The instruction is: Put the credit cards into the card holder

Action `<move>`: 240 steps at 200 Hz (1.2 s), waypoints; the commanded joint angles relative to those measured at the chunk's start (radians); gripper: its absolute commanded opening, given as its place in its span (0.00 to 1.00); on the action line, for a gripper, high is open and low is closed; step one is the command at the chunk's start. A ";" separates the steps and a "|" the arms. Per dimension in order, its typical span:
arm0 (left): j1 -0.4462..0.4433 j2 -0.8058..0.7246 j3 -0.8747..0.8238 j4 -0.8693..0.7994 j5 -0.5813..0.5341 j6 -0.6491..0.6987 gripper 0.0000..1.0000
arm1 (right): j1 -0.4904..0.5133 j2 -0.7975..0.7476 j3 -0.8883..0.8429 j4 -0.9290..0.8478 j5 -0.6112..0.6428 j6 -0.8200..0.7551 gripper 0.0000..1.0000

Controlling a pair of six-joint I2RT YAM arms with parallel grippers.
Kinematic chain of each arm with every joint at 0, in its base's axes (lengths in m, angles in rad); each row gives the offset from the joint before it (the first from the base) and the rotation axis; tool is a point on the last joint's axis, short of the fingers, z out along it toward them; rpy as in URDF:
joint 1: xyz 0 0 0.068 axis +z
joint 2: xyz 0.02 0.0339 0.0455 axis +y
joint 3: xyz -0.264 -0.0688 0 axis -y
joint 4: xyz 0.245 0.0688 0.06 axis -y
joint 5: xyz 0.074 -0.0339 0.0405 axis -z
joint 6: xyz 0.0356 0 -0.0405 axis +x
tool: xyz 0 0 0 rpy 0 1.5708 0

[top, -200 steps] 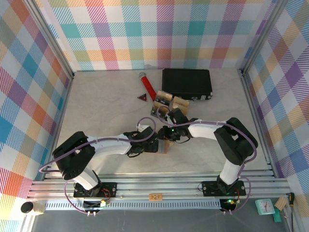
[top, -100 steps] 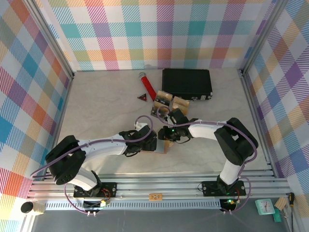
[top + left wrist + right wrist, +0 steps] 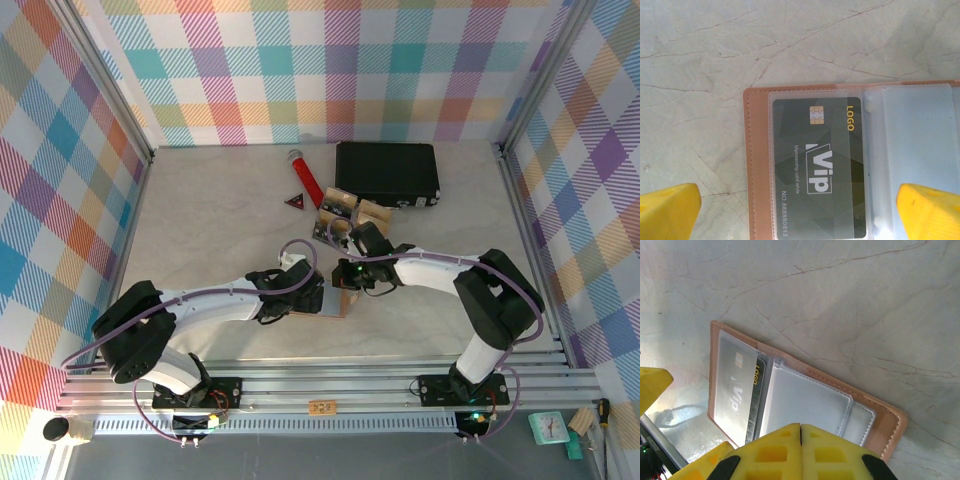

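The card holder lies open on the table between both grippers, brown leather with clear sleeves. A dark credit card marked VIP sits inside its left sleeve. My left gripper hovers just above that card, open, its yellow fingertips wide apart on either side. My right gripper is shut, its pads pressed together with nothing between them, low over the holder's middle clear sleeve. More tan credit cards lie farther back near the black case.
A big black case lies at the back. A red cylinder and a red triangle lie left of it. Plaid walls enclose the table on three sides. The two arms meet at the table's middle front.
The right gripper's jaws have closed. The left arm drew back and up a little within the last second, and its gripper stays wide open over the holder.
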 commanded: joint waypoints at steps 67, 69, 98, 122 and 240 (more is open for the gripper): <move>0.007 -0.005 0.006 0.002 -0.008 0.050 1.00 | 0.036 0.094 0.032 0.018 -0.008 0.007 0.00; 0.007 -0.005 0.006 0.003 -0.007 0.050 1.00 | 0.037 0.095 0.033 0.016 -0.008 0.008 0.00; 0.008 -0.004 0.000 0.010 -0.006 0.052 1.00 | 0.049 0.116 0.056 0.021 -0.013 0.015 0.00; 0.010 0.001 -0.005 0.017 -0.006 0.054 1.00 | 0.058 0.129 0.075 0.016 -0.013 0.015 0.00; 0.013 0.058 -0.045 0.065 -0.006 0.054 1.00 | 0.063 0.133 0.076 0.013 -0.011 0.017 0.00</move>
